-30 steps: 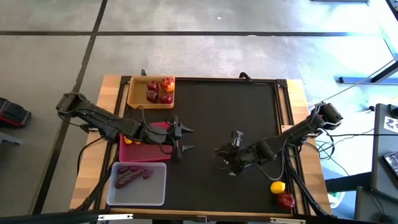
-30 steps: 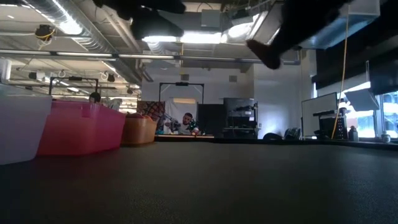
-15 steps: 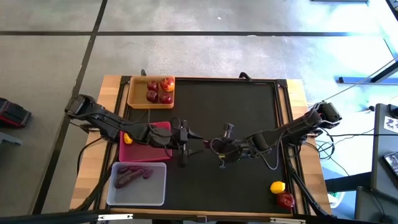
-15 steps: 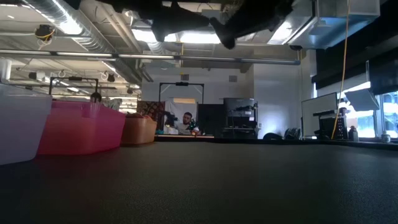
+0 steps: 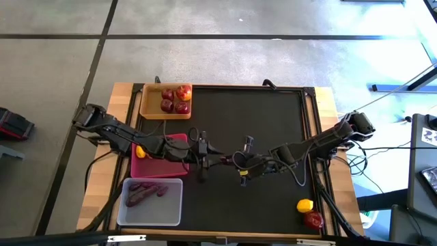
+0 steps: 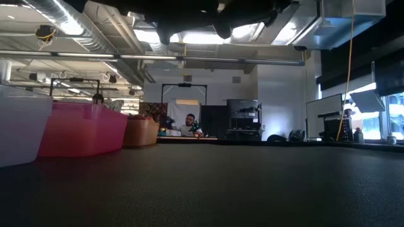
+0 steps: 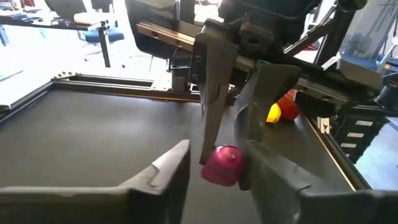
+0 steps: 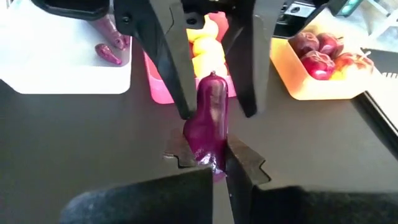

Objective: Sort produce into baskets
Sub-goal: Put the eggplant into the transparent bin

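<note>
Black mat (image 5: 273,123), right pincer (image 8: 214,163) clamping purple root (image 8: 210,121) — left pincer (image 7: 214,163) straddling it

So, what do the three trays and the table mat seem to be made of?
Tan tray: looks like plastic, smooth and slightly glossy. Pink tray: likely plastic, with a smooth, even colour. White tray: likely translucent plastic, with a milky look. Mat: dark and matte, perhaps rubber or foam; the low view shows a fine, grainy surface.

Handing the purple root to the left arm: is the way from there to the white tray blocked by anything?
Nothing visible blocks it. The slim dark-purple root hangs mid-table; the translucent white plastic tray lies beyond bare black mat, with the magenta-pink tray beside the path.
</note>
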Robot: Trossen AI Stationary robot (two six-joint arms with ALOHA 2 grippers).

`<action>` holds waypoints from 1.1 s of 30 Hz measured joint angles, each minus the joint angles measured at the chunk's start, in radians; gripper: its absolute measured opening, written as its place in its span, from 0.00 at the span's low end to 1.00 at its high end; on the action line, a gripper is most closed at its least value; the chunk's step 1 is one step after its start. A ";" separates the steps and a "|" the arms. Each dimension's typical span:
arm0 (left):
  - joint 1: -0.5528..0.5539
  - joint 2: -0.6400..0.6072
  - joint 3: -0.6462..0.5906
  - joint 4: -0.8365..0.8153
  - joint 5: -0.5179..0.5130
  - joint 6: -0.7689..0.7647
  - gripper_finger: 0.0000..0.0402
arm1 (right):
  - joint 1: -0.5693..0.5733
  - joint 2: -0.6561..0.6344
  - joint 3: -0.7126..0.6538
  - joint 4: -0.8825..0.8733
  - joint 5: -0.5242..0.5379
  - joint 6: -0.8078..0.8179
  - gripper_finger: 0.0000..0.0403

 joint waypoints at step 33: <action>-0.201 -0.348 0.000 -0.785 0.050 -0.370 0.14 | 0.157 0.001 0.084 -0.299 -0.038 0.096 0.49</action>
